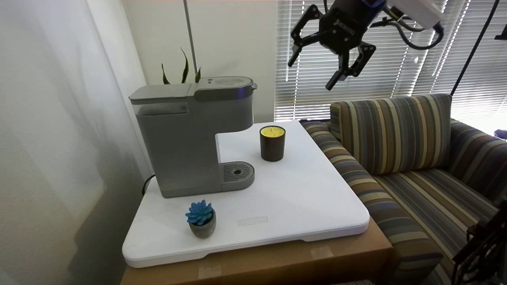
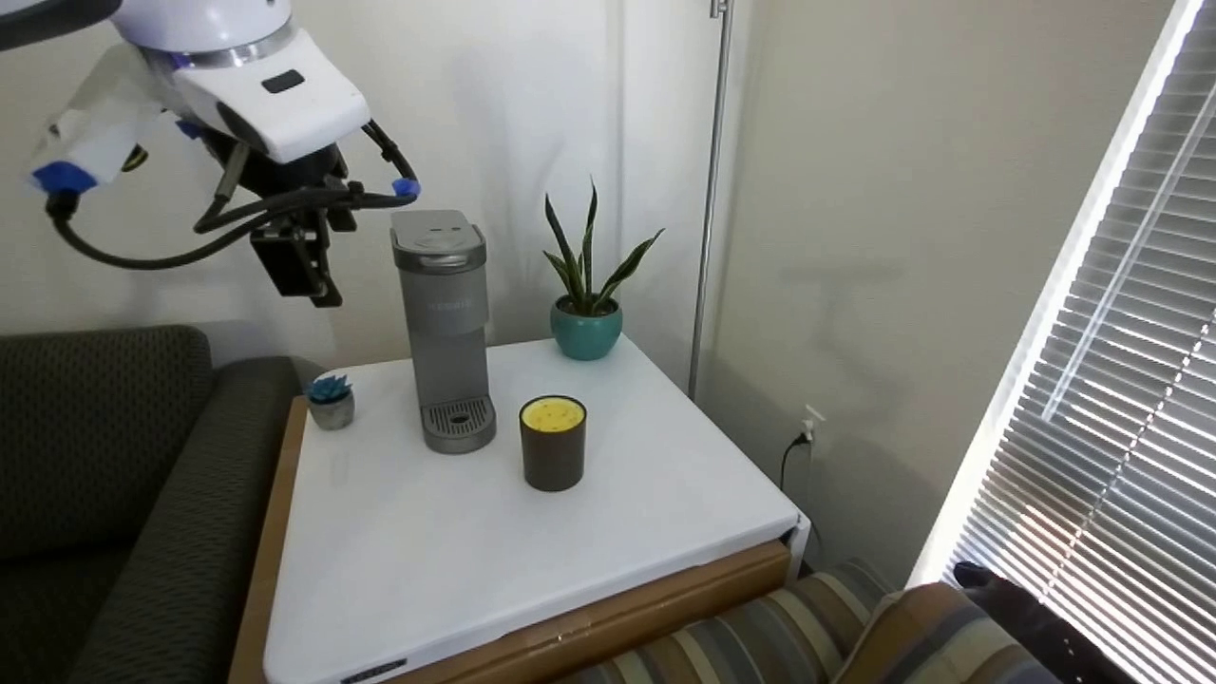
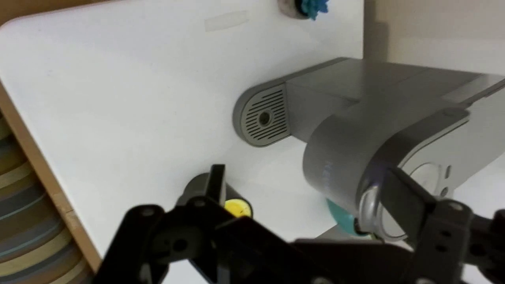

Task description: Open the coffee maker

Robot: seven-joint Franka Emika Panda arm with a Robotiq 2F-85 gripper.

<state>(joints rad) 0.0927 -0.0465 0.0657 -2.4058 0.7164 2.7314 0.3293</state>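
The grey boxy coffee maker (image 1: 186,146) stands upright at the wall side of the white table, and it also shows in an exterior view (image 2: 445,313) and the wrist view (image 3: 335,157). Its flat top lid (image 1: 223,83) is down. A shiny handle (image 3: 369,209) sits at the lid's front edge. My gripper (image 1: 311,75) is open and empty, in the air above and in front of the machine, apart from it. It also shows in an exterior view (image 2: 309,280), seen partly behind cables. In the wrist view the spread fingers (image 3: 305,175) frame the brew head, and one finger covers part of the lid.
A dark candle jar (image 1: 272,146) with yellow wax stands near the drip tray (image 1: 237,174). A small blue succulent pot (image 1: 202,226) stands beside the machine. A tall plant in a teal pot (image 2: 586,332) stands at the far side. A striped armchair (image 1: 396,136) borders the white table (image 1: 305,190).
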